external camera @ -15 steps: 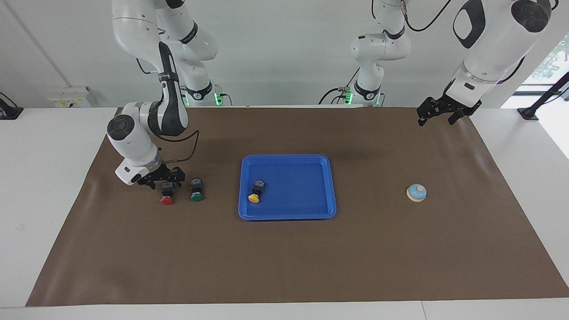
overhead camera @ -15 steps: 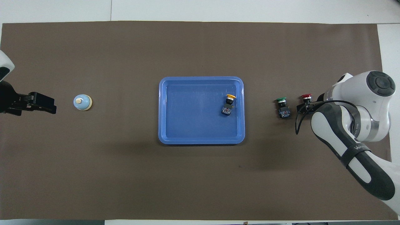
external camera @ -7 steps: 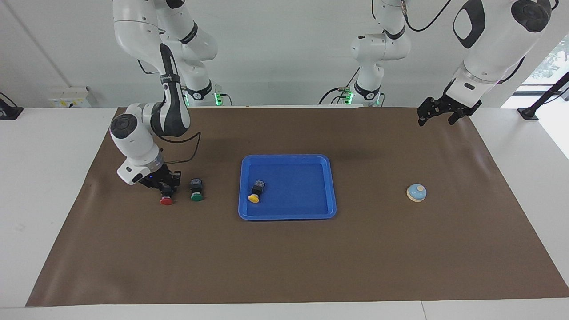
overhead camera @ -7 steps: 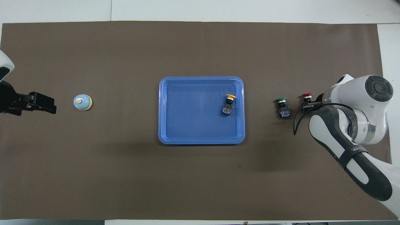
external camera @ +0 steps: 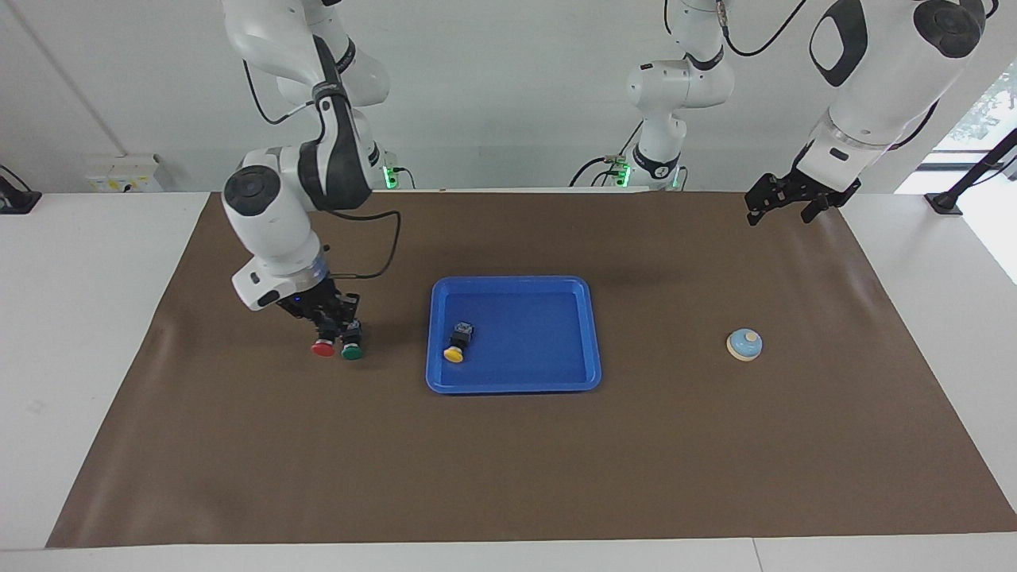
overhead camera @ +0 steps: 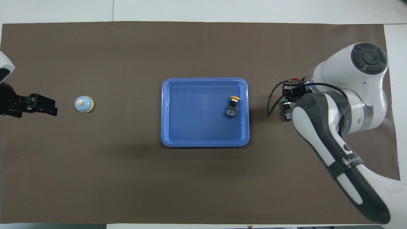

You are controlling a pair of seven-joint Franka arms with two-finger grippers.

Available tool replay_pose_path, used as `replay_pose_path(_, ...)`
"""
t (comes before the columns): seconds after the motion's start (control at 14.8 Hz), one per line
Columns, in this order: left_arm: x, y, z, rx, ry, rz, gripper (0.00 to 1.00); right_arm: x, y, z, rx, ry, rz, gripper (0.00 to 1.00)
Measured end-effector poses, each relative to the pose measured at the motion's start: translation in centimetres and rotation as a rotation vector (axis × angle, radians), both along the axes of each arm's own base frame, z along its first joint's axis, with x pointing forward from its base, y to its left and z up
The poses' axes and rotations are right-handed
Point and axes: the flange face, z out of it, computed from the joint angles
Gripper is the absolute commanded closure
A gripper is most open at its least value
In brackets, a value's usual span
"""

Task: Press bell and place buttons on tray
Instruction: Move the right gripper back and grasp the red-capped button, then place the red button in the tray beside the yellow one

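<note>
The red button (external camera: 322, 348), a small black boxy body with a round red cap, is hanging in the air in the right gripper (external camera: 324, 324), cap tilted down and outward. The gripper's fingers are closing on its black body, holding it over the brown mat (external camera: 508, 477), just above the green button (external camera: 352, 350). From overhead, only a sliver of red cap (overhead camera: 295, 79) is showing past the right arm's wrist.

The green button, same black body with a green cap, is lying on the mat between the tray and the right arm's end of the table.

The tray (external camera: 592, 334), shallow, bright blue, rectangular with rounded corners and a raised rim, is sitting mid-table. The yellow button (external camera: 456, 349) is lying on its side inside it, near the rim toward the right arm's end.

The bell (external camera: 744, 344), a light-blue dome with cream base ring and knob, is standing well apart toward the left arm's end.

The left gripper (external camera: 783, 202) is waiting, raised over the mat's edge, fingers apart and empty.
</note>
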Motion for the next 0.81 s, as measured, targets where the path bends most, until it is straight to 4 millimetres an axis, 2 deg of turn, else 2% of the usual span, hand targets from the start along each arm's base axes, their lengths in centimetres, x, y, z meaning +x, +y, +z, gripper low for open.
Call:
replay_pose_path(0.13, 0.0, 0.0, 0.0, 0.000, 0.000, 0.000, 0.00, -1.0, 7.6, 0.9, 0.030, -0.013, 0.012, 1.00)
replay_pose_path(0.34, 0.0, 0.0, 0.0, 0.000, 0.000, 0.000, 0.00, -2.2, 16.3, -0.1, 0.044, -0.006, 0.045, 1.00)
replay_pose_path(0.47, 0.0, 0.0, 0.0, 0.000, 0.000, 0.000, 0.00, -2.2, 20.5, -1.9, 0.049, 0.005, 0.027, 1.00)
replay_pose_path(0.54, 0.0, 0.0, 0.0, 0.000, 0.000, 0.000, 0.00, -2.1, 21.9, -3.0, 0.057, 0.000, 0.017, 1.00)
replay_pose_path(0.67, 0.0, 0.0, 0.0, 0.000, 0.000, 0.000, 0.00, -1.7, 23.6, -5.2, 0.070, -0.011, 0.002, 1.00)
replay_pose_path(0.74, 0.0, 0.0, 0.0, 0.000, 0.000, 0.000, 0.00, -1.7, 24.3, -6.4, 0.076, -0.017, -0.001, 0.84)
replay_pose_path(0.81, 0.0, 0.0, 0.0, 0.000, 0.000, 0.000, 0.00, -1.8, 25.0, -7.6, 0.082, -0.023, 0.000, 0.42)
